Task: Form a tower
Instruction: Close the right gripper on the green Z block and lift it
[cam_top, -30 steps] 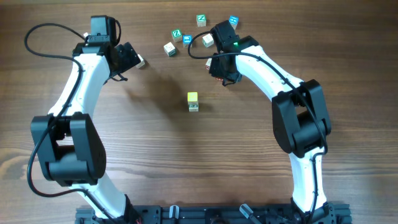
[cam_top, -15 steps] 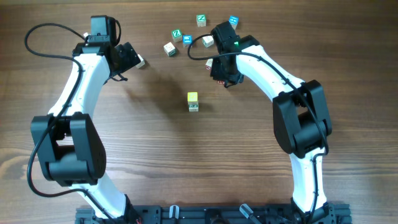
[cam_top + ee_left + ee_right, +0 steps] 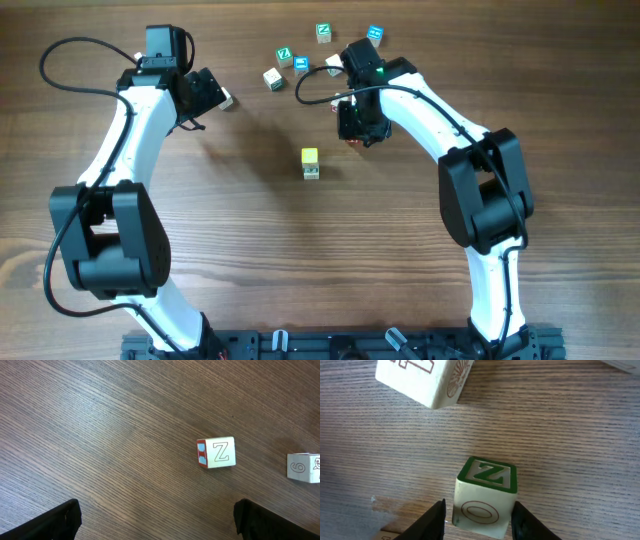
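Note:
The tower [image 3: 310, 163] is a short column in the middle of the table, a yellow cube on a pale green-marked one. My right gripper [image 3: 358, 128] hangs just beyond and to the right of it. In the right wrist view a pale cube [image 3: 487, 492] with a green Z on top and a red oval on its side sits between the right gripper's [image 3: 479, 506] fingers. A thin gap shows at the left finger [image 3: 434, 519]. My left gripper [image 3: 160, 525] stands open over bare wood at the far left, short of a Z cube [image 3: 216, 453].
Several loose cubes lie at the back: green [image 3: 284, 54], blue [image 3: 301, 63], pale [image 3: 272, 78], green [image 3: 323, 32] and blue [image 3: 375, 33]. A red-marked pale cube [image 3: 422, 377] lies just beyond the right gripper. A cube marked 6 [image 3: 303, 467] sits right of the Z cube.
My right gripper has shifted slightly toward the tower and its jaws have loosened around the green Z cube. The left arm has not moved.

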